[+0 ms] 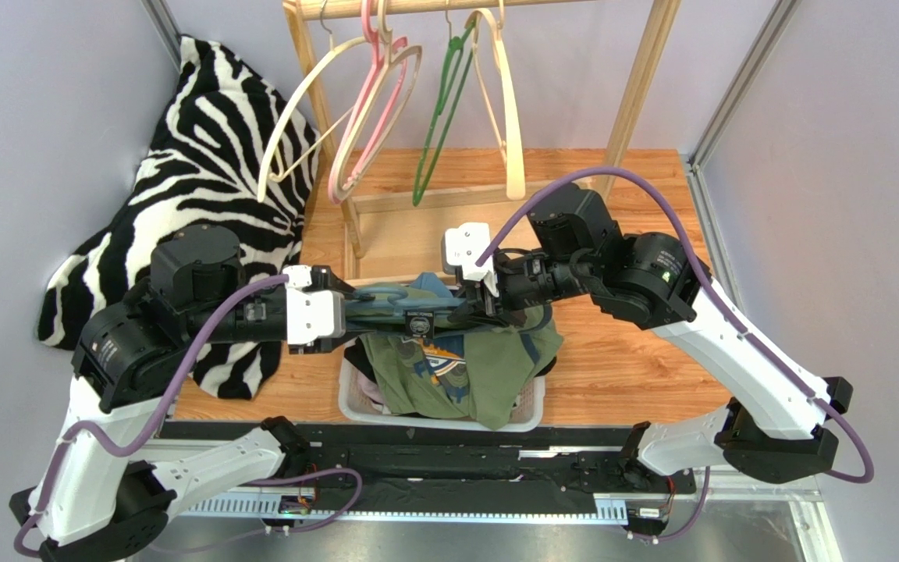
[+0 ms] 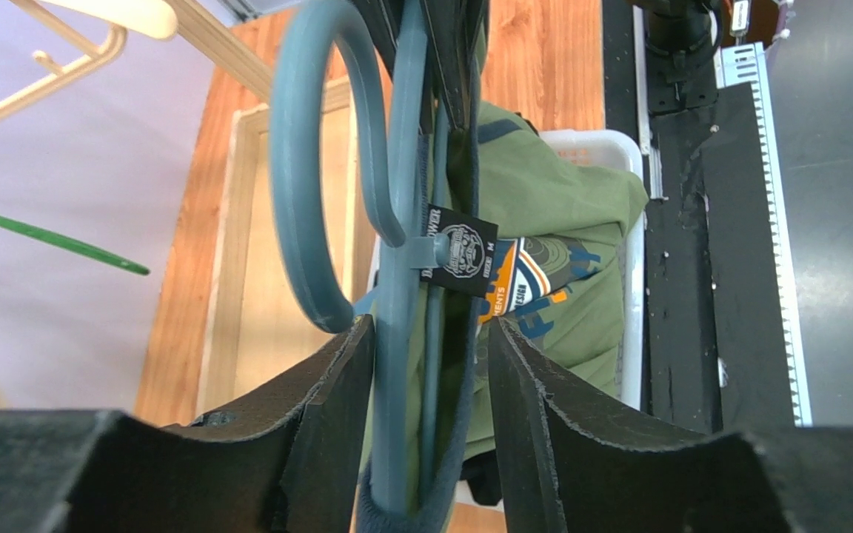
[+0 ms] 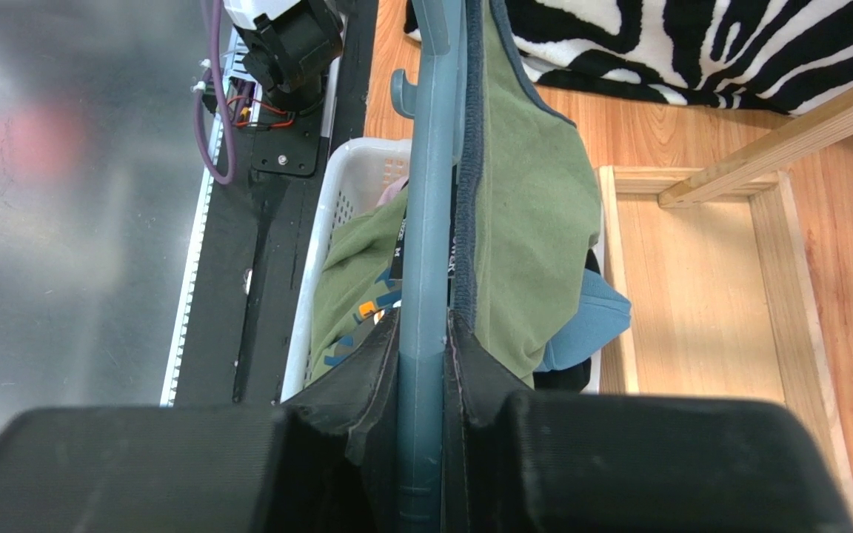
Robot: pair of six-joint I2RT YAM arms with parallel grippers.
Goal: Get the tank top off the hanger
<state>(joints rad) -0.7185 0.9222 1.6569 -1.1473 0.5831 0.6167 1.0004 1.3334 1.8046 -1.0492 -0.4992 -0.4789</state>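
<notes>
A teal plastic hanger [image 1: 419, 307] is held level over the white basket [image 1: 355, 406], with an olive-green tank top [image 1: 466, 375] with navy trim draped from it into the basket. My right gripper [image 1: 484, 299] is shut on one arm of the hanger [image 3: 431, 167], with the green cloth [image 3: 531, 200] beside its jaws. My left gripper [image 1: 343, 316] is open at the other end. In the left wrist view its jaws [image 2: 429, 333] straddle the hanger's arm [image 2: 401, 222] and the navy-edged strap loop [image 2: 448, 444] around the tip. The hook [image 2: 298, 167] curves off to the left.
A zebra-print blanket [image 1: 208, 152] lies at the back left. A wooden clothes rack [image 1: 642, 82] stands behind the basket with cream, pink [image 1: 372, 105] and green [image 1: 437, 117] hangers on it. Blue and other clothes [image 3: 592, 317] fill the basket. A black rail [image 1: 478, 463] runs along the near edge.
</notes>
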